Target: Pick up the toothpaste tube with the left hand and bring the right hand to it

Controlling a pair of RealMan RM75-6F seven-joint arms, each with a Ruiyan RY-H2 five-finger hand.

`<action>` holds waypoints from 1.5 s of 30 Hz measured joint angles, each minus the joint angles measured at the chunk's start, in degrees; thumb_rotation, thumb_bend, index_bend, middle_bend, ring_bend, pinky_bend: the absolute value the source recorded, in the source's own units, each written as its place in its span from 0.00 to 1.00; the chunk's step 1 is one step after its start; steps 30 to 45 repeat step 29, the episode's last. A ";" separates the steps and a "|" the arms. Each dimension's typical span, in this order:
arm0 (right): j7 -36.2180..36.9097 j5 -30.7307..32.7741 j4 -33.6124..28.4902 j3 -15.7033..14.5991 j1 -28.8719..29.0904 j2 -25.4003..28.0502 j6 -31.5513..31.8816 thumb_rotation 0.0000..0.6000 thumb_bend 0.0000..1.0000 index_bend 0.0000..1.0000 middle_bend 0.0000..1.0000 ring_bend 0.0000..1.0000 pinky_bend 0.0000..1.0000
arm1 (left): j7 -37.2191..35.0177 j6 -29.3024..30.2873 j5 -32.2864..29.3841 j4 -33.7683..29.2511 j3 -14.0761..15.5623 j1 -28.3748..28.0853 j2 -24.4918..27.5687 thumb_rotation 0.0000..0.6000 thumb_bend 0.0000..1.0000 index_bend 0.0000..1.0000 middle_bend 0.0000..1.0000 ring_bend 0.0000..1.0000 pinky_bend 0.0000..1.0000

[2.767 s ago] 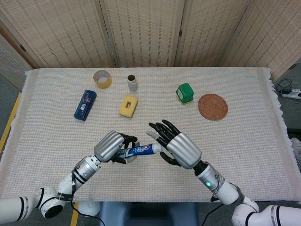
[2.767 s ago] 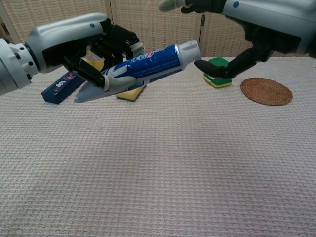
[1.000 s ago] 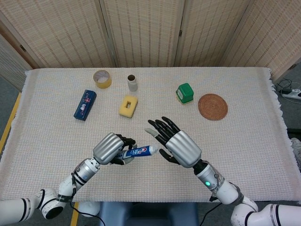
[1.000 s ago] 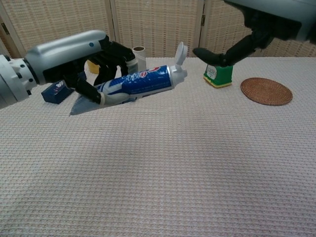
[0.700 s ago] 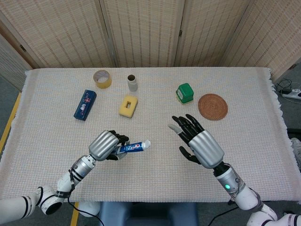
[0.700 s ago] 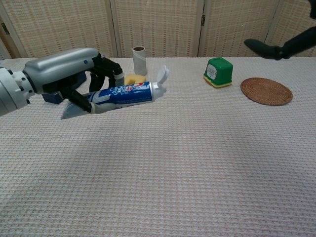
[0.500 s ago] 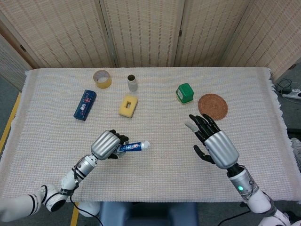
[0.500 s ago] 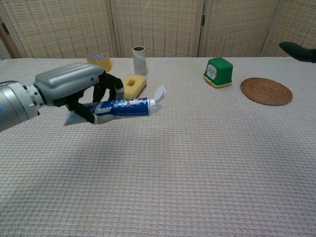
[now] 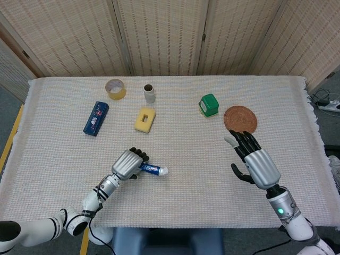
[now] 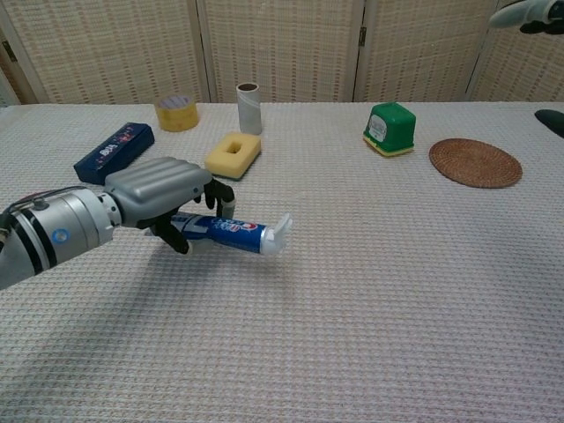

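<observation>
The blue and white toothpaste tube (image 9: 152,170) (image 10: 231,233) lies nearly level just over the cloth near the front, its flip cap open and pointing right. My left hand (image 9: 128,162) (image 10: 160,196) grips the tube's rear half, fingers curled around it. My right hand (image 9: 257,162) is far off to the right, fingers spread and holding nothing; only its fingertips (image 10: 522,13) show at the chest view's top right corner.
Across the back of the woven tablecloth (image 9: 64,154) stand a tape roll (image 9: 115,88), a cardboard tube (image 9: 150,93), a yellow sponge (image 9: 145,119), a dark blue box (image 9: 95,118), a green container (image 9: 209,104) and a round brown coaster (image 9: 240,120).
My right hand has drawn away to the right, leaving the tube with its cap flipped open. My left hand has lowered the tube toward the cloth.
</observation>
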 measured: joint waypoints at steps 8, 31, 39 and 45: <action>2.44 0.47 2.04 -0.50 -1.81 1.13 0.70 1.00 0.51 0.00 0.04 0.06 0.00 | 0.88 0.17 -3.11 -4.22 0.16 2.64 4.60 1.00 0.59 0.16 0.22 0.20 0.23; 10.73 0.29 6.79 -4.32 -10.38 6.82 5.95 1.00 0.51 0.04 0.12 0.12 0.00 | -7.64 25.45 -7.51 -19.38 1.05 25.47 27.23 1.00 0.59 0.28 0.26 0.22 0.18; 10.73 0.29 6.79 -4.32 -10.38 6.82 5.95 1.00 0.51 0.04 0.12 0.12 0.00 | -7.64 25.45 -7.51 -19.38 1.05 25.47 27.23 1.00 0.59 0.28 0.26 0.22 0.18; 10.73 0.29 6.79 -4.32 -10.38 6.82 5.95 1.00 0.51 0.04 0.12 0.12 0.00 | -7.64 25.45 -7.51 -19.38 1.05 25.47 27.23 1.00 0.59 0.28 0.26 0.22 0.18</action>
